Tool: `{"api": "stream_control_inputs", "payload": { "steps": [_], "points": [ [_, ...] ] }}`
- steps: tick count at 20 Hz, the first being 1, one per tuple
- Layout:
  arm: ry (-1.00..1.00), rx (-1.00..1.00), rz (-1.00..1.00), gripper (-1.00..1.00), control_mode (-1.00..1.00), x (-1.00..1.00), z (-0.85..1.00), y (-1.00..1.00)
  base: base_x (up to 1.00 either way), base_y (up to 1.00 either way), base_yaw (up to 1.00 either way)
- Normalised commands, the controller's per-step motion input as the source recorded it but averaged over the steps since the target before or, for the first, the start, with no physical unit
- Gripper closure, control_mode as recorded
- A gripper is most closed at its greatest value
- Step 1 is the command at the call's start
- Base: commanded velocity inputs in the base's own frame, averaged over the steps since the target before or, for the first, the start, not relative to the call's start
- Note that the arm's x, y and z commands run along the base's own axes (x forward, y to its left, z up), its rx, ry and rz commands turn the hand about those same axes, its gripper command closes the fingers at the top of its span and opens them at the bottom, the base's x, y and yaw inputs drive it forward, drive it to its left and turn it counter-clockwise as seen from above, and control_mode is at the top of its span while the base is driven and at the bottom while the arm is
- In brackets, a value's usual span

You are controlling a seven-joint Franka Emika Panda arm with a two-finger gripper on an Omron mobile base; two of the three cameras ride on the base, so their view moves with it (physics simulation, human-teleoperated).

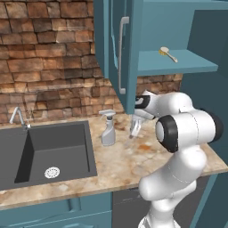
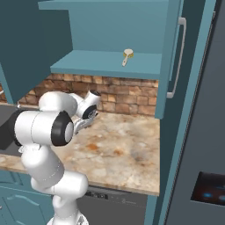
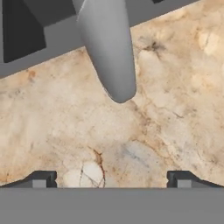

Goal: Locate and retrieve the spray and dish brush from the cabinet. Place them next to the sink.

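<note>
One job looks done: in the left base view the small pale grey spray bottle (image 1: 107, 128) stands on the speckled stone table (image 1: 120, 167) beside the dark grey sink (image 1: 44, 153). The end effector (image 1: 135, 129), fingers spread wide and holding nothing, hangs just right of it.

In the right base view the slim beige dish brush (image 2: 127, 56) lies on the teal cabinet shelf (image 2: 88, 66), high above the end effector (image 2: 79, 126), handle pointing toward the front edge.

In the hand view the fingertips (image 3: 40, 179) stand far apart over bare table.

Table (image 1: 120, 164): mottled beige-orange stone look, smooth, faint sheen.
Spray (image 1: 107, 129): pale grey opaque plastic, smooth.
Sink (image 1: 67, 147): dark grey, matt; drain (image 1: 52, 172) and faucet (image 1: 18, 116) bright metal.
Cabinet (image 1: 178, 26): teal painted panels, flat and matt; bar handle (image 1: 121, 53) grey, satin metal.
Dish brush (image 1: 168, 54): pale handle, possibly wood; yellow bristles.
Wall (image 1: 44, 67): rough reddish-brown brick.
Gripper (image 1: 135, 129): glossy white shell.
</note>
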Motion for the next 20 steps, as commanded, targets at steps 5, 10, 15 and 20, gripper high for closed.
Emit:
{"api": "stream_control_inputs", "payload": {
  "steps": [5, 10, 15, 20],
  "points": [
    [0.06, -0.04, -0.28, -1.0, -1.0, 0.0, -0.26, -0.11, 0.0, 0.0, 0.0],
    [0.12, -0.03, -0.4, -1.0, -1.0, 0.04, -0.37, -0.25, 0.0, 0.0, 0.0],
    [0.12, -0.07, -0.4, -1.0, -1.0, 0.02, -0.02, -0.13, 0.0, 0.0, 0.0],
    [0.01, -0.04, -0.11, -1.0, -1.0, -0.03, 0.01, 0.0, 0.0, 0.0, 0.0]
  ]
}}
